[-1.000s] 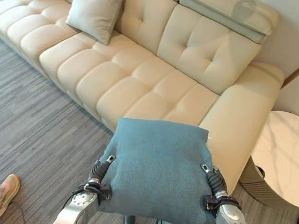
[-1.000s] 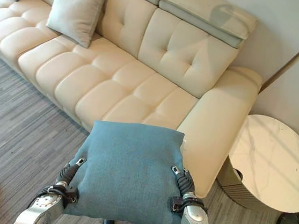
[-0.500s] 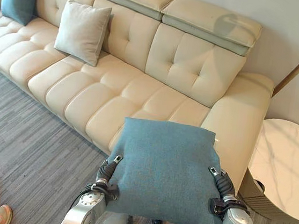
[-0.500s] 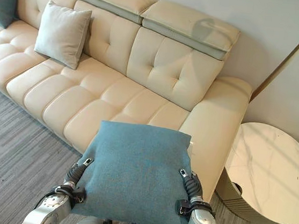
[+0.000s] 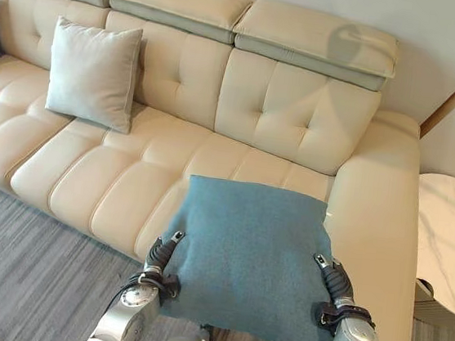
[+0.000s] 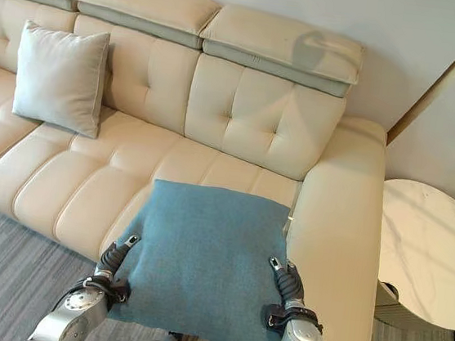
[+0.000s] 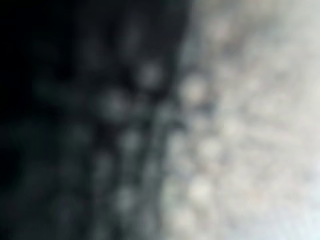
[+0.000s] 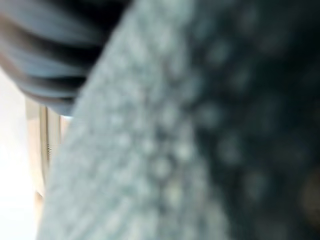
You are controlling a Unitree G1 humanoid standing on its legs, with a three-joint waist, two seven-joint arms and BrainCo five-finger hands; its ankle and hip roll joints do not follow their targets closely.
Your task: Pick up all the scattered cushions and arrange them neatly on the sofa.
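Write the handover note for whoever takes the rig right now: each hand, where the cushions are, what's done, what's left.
Left hand and right hand: each at one side of the blue cushion, fingers gripping its edge.
Blue cushion: carried flat between the two hands, over the front edge of the sofa seat at its right end, next to the armrest.
Done: a grey cushion already leans upright against the sofa back, further left.
Left: set the blue cushion on the seat and stand it against the backrest. Then check the floor for more.
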